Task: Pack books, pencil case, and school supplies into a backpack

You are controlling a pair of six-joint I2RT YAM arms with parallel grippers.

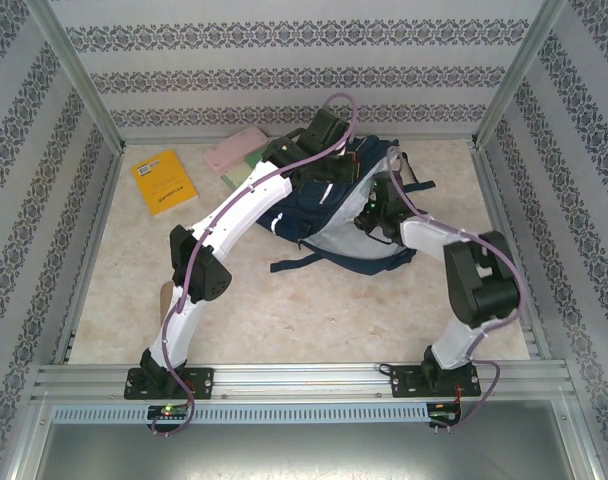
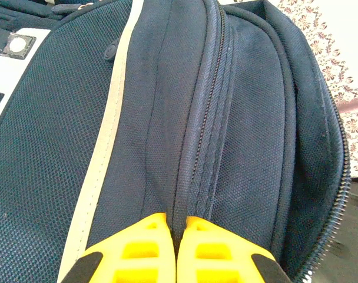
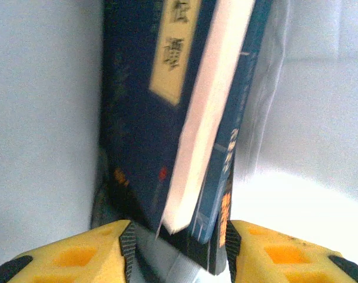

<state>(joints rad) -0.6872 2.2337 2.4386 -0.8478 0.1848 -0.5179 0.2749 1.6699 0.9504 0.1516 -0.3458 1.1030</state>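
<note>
Pale marbled table (image 1: 314, 310), boxed in by patterned wallpaper walls. From the top cam, the backpack (image 1: 334, 215) lies at the far middle of the table. Both arms reach onto it: the left arm (image 1: 246, 205) toward its far end, the right arm (image 1: 429, 238) at its right side. A yellow book (image 1: 165, 182) sits well off to the left. The pencil case (image 1: 234, 152) is just beside the backpack's far-left corner, with a green book (image 1: 246, 170) right next to it.

Left wrist cam: the left claw (image 2: 177, 250) is clenched, its tips pinching a ridge of backpack fabric beside the zipper (image 2: 211, 118). A white stripe (image 2: 111, 118) runs along to the left.

Right wrist cam: the right claw (image 3: 178, 253) is released, jaws apart. Two navy books (image 3: 149, 118) stand on end between the jaws, up against the right one with a gap on the left. There's pale lining (image 3: 43, 118) all around.
</note>
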